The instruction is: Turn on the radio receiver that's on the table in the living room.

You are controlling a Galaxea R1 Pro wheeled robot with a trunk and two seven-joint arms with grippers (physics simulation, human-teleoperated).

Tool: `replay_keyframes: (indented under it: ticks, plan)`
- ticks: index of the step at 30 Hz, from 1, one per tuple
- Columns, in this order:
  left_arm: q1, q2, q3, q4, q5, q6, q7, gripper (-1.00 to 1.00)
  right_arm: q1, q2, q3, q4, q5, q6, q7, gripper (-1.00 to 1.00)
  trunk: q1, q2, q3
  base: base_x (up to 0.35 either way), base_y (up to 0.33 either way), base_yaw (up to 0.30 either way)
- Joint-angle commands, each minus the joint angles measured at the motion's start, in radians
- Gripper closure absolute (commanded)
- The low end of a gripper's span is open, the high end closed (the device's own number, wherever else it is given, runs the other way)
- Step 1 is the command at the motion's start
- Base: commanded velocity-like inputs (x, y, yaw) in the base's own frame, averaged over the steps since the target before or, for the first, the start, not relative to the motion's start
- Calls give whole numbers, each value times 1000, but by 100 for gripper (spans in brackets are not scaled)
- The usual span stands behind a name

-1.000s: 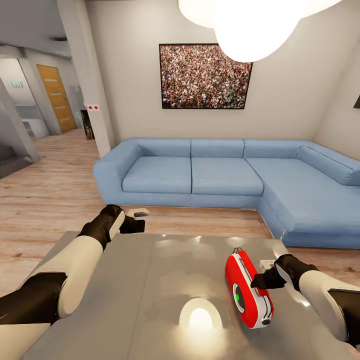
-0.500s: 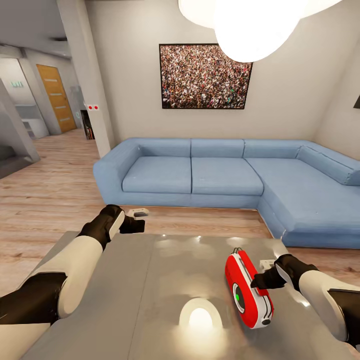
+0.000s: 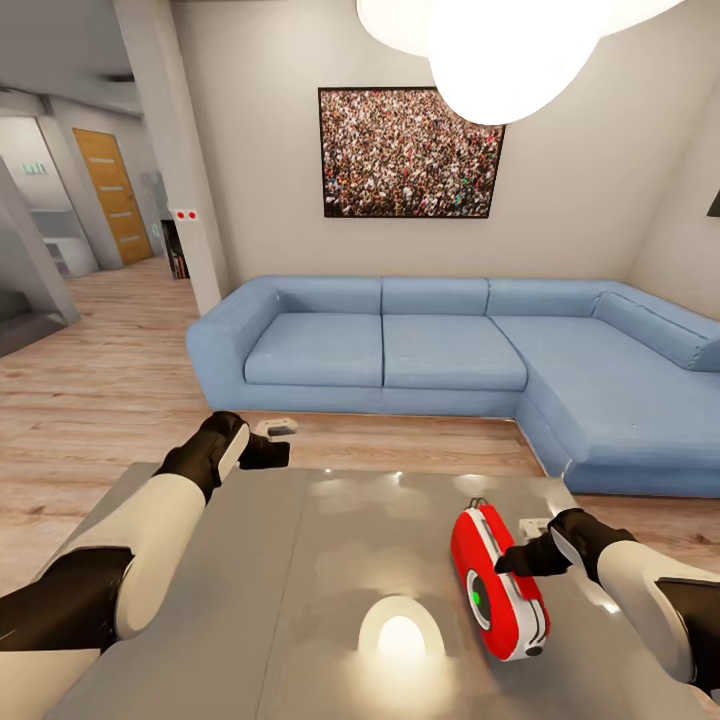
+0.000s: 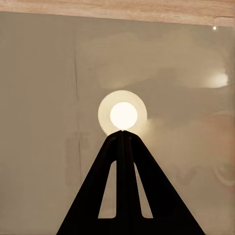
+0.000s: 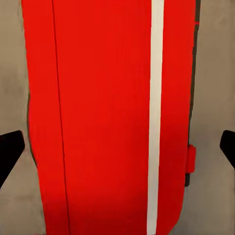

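On the table [image 3: 300, 600], toward its right side, the radio [image 3: 497, 585] stands on edge, dial centre green. Right gripper [image 3: 515, 562] sits against the radio's back, jaws spread wide either side of the red body [image 5: 103, 117]. Left gripper [image 4: 122, 131] hangs above the glossy top, fingers pressed together.

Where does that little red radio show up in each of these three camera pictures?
Head view: the radio stands on the grey table, lower right, green dial centre facing the camera, the right tool at its side.
Left wrist view: a faint reddish reflection at the edge may be it; I cannot tell.
Right wrist view: the radio is close up, red with a white stripe, between the fingertips.
Shared landmark: the glossy grey table top.
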Motion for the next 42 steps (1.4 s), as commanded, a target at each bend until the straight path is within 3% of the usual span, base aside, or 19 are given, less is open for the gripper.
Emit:
replay_keyframes:
  ticks: [1,25,42]
  plan:
    - [0,0,0,0,0,0,0,100,0,0,0,0,0,0,0,-100,0,0,0,0,0,0]
    - [1,1,1,-1,0,0,-2,100,0,-1,0,0,0,-1,0,-100,0,0,0,-6,0,0]
    - [1,1,1,-1,0,0,-2,100,0,-1,0,0,0,-2,0,-100,0,0,0,-297,0,0]
